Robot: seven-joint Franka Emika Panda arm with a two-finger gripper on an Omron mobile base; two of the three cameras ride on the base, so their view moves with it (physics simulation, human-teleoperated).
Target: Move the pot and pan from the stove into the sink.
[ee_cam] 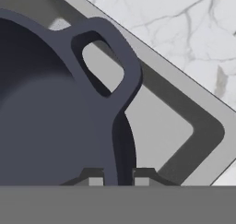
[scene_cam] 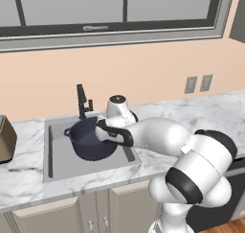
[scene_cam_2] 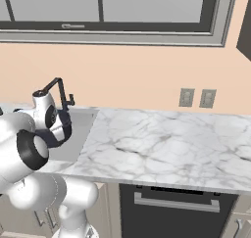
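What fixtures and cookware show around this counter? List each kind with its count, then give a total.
Pot: 1
Sink: 1
Faucet: 1
Wall outlets: 2
Total: 5

hand [ee_cam: 115, 178] on pot [ee_cam: 50, 121] rim — over sink [ee_cam: 193, 140]

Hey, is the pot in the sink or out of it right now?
Out. The pot hangs over the grey sink basin, and the gripper fingers pinch its rim beside a loop handle.
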